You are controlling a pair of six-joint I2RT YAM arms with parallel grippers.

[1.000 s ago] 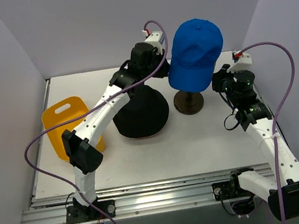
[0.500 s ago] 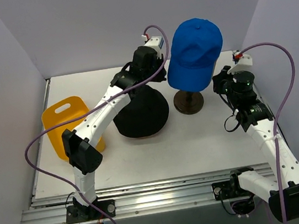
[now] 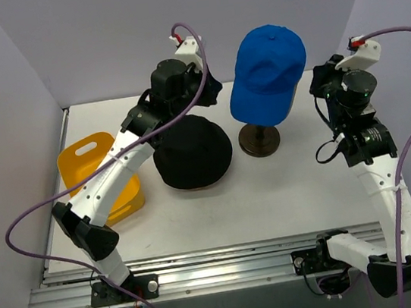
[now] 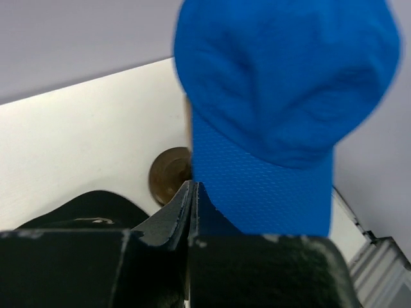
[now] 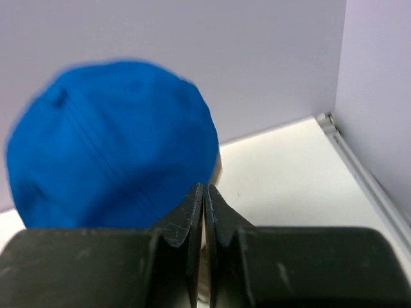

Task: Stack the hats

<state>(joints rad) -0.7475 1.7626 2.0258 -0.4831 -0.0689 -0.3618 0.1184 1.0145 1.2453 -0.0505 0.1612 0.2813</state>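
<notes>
A bright blue baseball cap (image 3: 267, 72) sits on a stand, its brim hanging toward the front. It fills much of the right half of the left wrist view (image 4: 282, 109) and shows in the right wrist view (image 5: 109, 144). A black bucket hat (image 3: 193, 156) lies on the table left of the stand. My left gripper (image 3: 212, 92) is shut and empty, raised just left of the blue cap. My right gripper (image 3: 320, 86) is shut and empty, raised to the right of the cap. The tan cap and dark red hat are hidden.
The stand's round wooden base (image 3: 259, 139) rests on the white table and shows in the left wrist view (image 4: 169, 173). A yellow plastic tray (image 3: 95, 173) lies at the left. Grey walls close in the back and both sides.
Both arms have lifted and pulled away from the blue cap: the left gripper moved up and left, the right gripper up and right. The cap and black hat stay in place.
</notes>
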